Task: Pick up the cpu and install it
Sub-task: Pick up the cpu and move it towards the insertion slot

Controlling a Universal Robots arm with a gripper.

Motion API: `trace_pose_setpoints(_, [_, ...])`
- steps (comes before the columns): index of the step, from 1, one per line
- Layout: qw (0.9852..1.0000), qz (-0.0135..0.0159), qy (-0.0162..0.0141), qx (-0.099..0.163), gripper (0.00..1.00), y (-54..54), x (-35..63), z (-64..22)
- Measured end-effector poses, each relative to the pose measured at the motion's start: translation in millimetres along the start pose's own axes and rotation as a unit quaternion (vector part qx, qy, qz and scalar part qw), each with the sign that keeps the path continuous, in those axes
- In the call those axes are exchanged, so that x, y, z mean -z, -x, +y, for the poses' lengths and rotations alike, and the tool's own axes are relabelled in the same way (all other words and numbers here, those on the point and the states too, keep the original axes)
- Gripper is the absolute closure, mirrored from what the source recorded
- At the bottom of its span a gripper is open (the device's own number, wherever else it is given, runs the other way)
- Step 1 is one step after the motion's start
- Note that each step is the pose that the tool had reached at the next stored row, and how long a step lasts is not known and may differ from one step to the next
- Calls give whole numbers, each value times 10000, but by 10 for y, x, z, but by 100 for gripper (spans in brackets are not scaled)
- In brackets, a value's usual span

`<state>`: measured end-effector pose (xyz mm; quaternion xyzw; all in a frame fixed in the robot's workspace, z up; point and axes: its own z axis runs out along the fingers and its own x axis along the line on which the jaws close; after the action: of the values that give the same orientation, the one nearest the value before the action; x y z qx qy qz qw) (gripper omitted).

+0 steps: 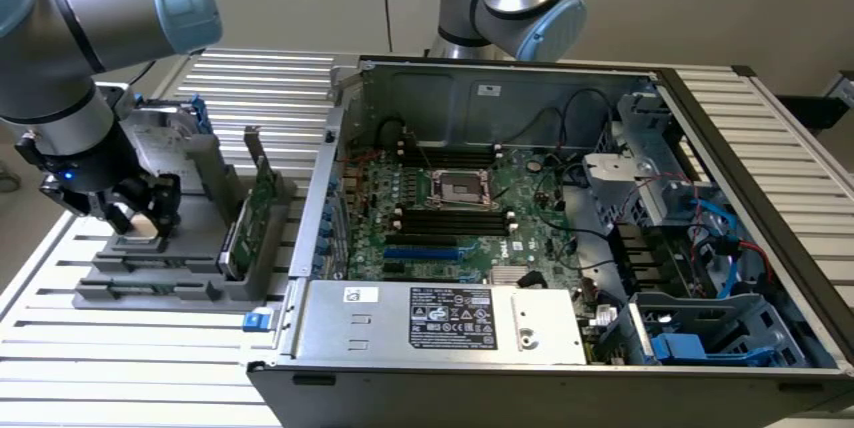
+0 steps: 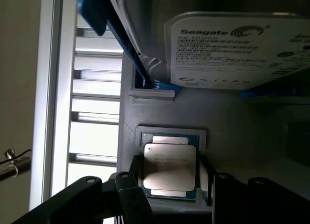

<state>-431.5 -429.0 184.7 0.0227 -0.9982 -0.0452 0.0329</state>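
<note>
Tool [image 1: 136, 210] low at the exterior view's left, over the grey fixture [image 1: 160, 288]. Jaws spread, straddling the cpu [image 2: 169, 168], which sits in its nest. Watch: if one finger lands first, your chip may tilt or skid.

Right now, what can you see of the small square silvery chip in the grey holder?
The small flat square cpu has a silvery metal lid with faint printed text and a blue-green rim. It lies lid up in a square recess of the grey holder. The open black gripper straddles it, a finger beside each of two opposite edges; contact can't be told.
</note>
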Motion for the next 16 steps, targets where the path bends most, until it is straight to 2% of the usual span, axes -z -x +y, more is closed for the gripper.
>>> trace_pose_setpoints(9, [10000,27,3,-5,45,0,3,1])
trace_pose_setpoints(16, [10000,35,2,-6,45,-5,71,7])
